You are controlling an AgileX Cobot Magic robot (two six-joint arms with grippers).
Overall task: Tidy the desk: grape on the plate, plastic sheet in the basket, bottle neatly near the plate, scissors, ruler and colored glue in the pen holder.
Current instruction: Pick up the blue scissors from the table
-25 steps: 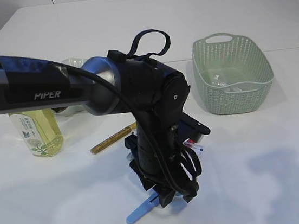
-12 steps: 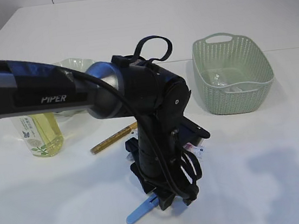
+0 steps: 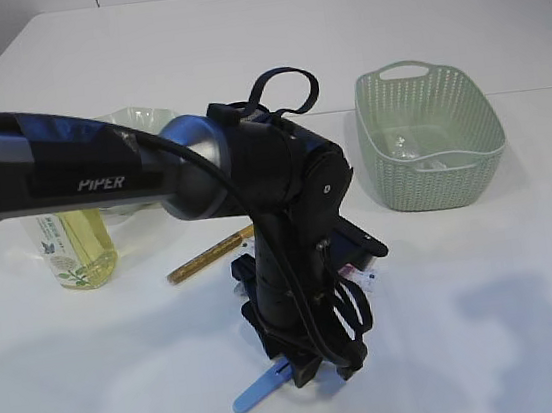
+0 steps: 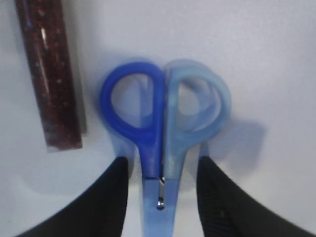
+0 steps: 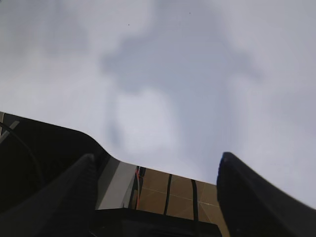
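Note:
Blue scissors [image 4: 170, 148] lie flat on the white table, handles away from the left wrist camera. My left gripper [image 4: 163, 163] stands open astride them just below the handles, with a thin gap on each side. In the exterior view this gripper [image 3: 310, 363] points straight down mid-table, and the scissors' tip [image 3: 254, 394] sticks out to its left. A dark red glitter glue tube [image 4: 54, 79] lies left of the scissors. A gold glue stick [image 3: 207, 256] lies beyond. My right gripper [image 5: 158, 158] is open and empty above bare table. Grape and ruler are hidden.
A yellow bottle [image 3: 75, 253] stands at the left, with the pale plate [image 3: 134, 116] behind the arm. The green basket [image 3: 433, 172] at the right holds the clear plastic sheet [image 3: 420, 148]. A black object [image 3: 364, 238], perhaps the pen holder, is mostly hidden behind the left arm.
The left arm has come down slightly over the scissors, and its jaws have narrowed a little. The right gripper has not changed.

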